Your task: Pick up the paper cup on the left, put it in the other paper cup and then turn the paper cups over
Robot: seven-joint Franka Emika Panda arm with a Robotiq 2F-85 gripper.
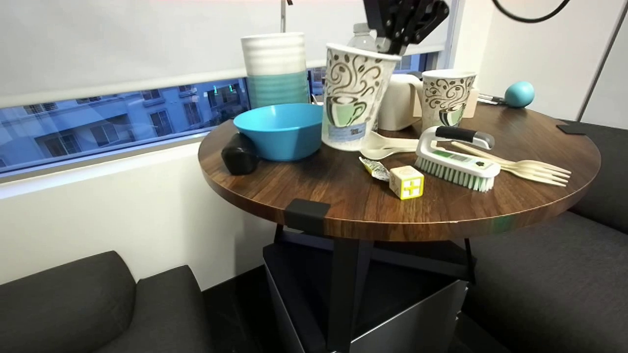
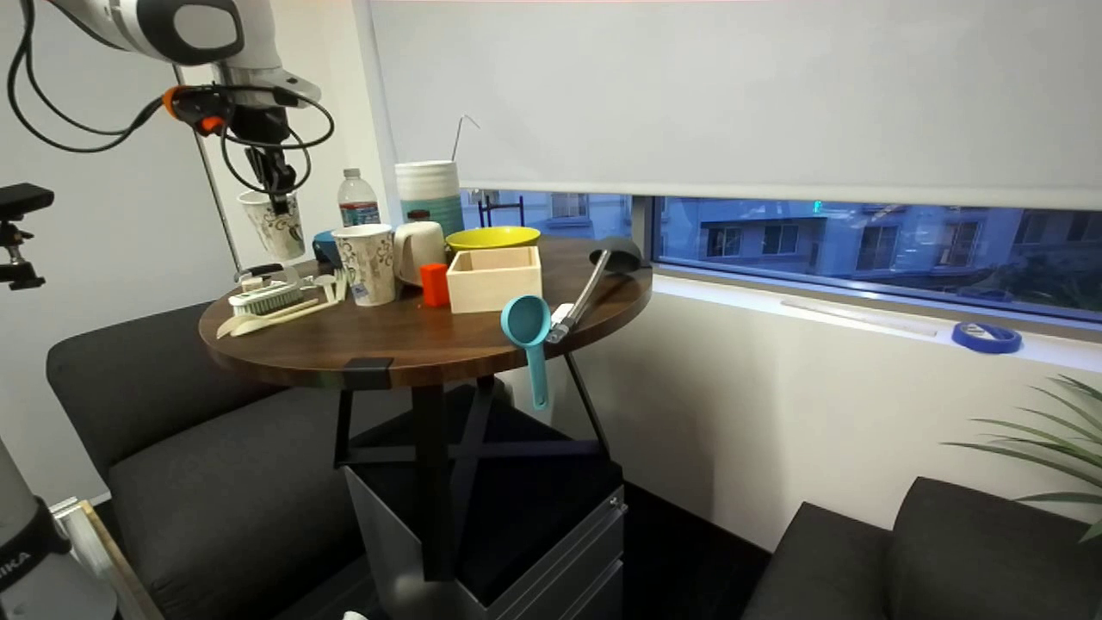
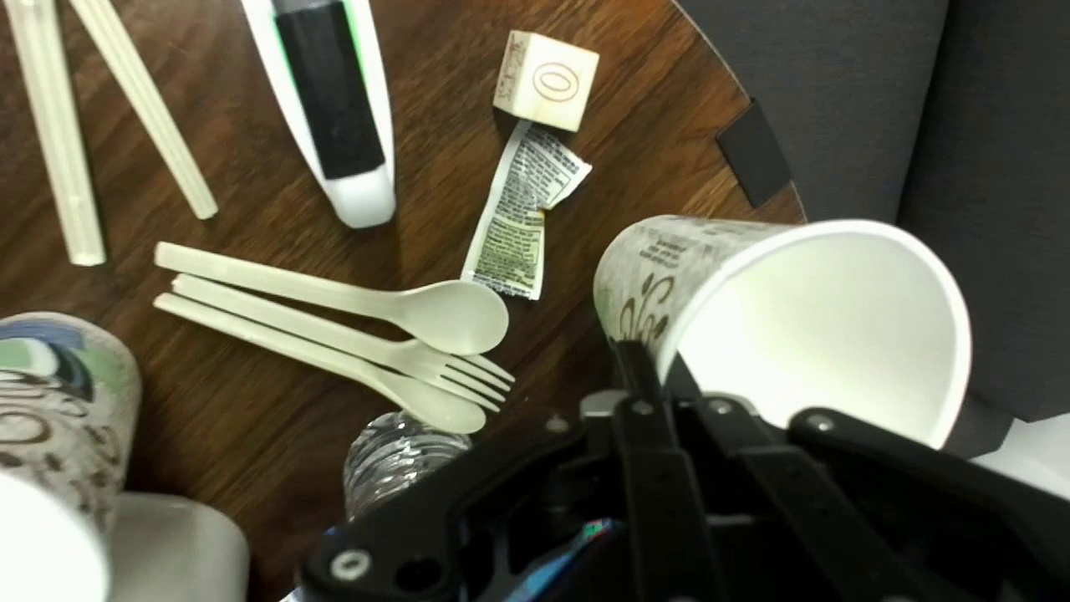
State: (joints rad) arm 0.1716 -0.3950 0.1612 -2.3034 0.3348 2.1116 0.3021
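A paper cup with a brown swirl print [image 1: 351, 95] is held by its rim wall in my gripper [image 1: 391, 48]. It hangs above the table, slightly tilted, in both exterior views [image 2: 280, 232]. In the wrist view its white inside [image 3: 827, 326] faces the camera, and my gripper [image 3: 656, 351] has one finger inside and one outside the wall. The gripper also shows in an exterior view [image 2: 280, 200]. The other paper cup [image 1: 446, 100] stands upright on the table beside the white mug, apart from the held cup. It also shows in an exterior view [image 2: 368, 265] and the wrist view [image 3: 63, 401].
A blue bowl [image 1: 282, 132], brush [image 1: 458, 164], block [image 1: 406, 182], packet [image 3: 522, 213] and plastic cutlery [image 3: 334, 334] lie on the round table. A water bottle [image 2: 357, 202], mug [image 2: 420, 250], red block [image 2: 435, 284] and wooden box [image 2: 495, 288] stand near the standing cup.
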